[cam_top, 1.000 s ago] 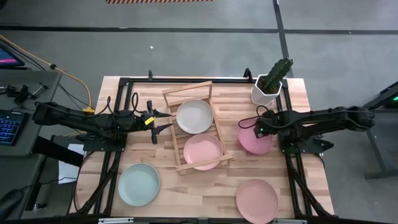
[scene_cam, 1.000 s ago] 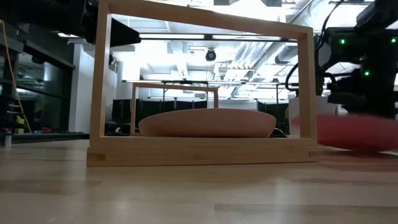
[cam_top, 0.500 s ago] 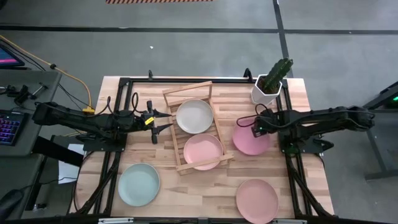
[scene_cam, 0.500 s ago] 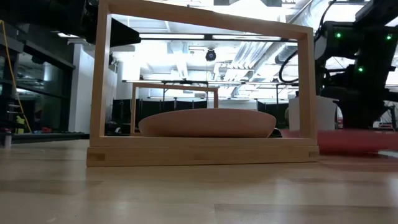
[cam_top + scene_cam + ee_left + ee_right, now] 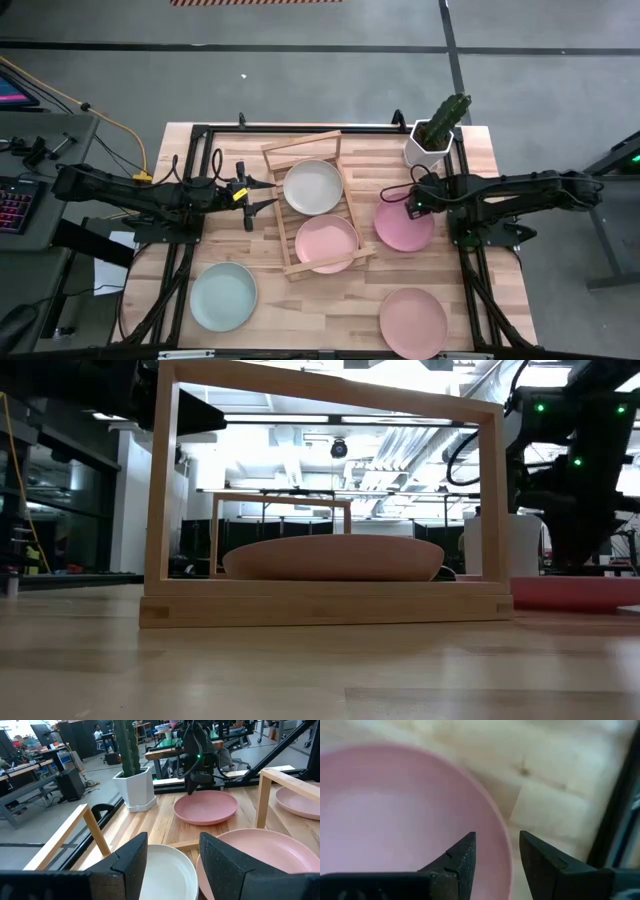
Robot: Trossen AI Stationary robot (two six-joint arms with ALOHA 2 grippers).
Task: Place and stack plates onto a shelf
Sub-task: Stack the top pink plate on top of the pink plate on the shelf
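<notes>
One pink plate [image 5: 404,226] lies on the table, its rim between the right gripper's [image 5: 497,865] slightly parted jaws.

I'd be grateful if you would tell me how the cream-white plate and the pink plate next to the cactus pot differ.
Colour: the cream-white plate is pale cream, while the pink plate by the cactus pot is pink.
Place: the cream-white plate lies inside the shelf; the pink one rests on the tabletop, outside it.
Attention: the right gripper sits over the pink plate's rim, jaws open; the left gripper waits beside the cream-white one.
Both are round, shallow, alike in size.
</notes>
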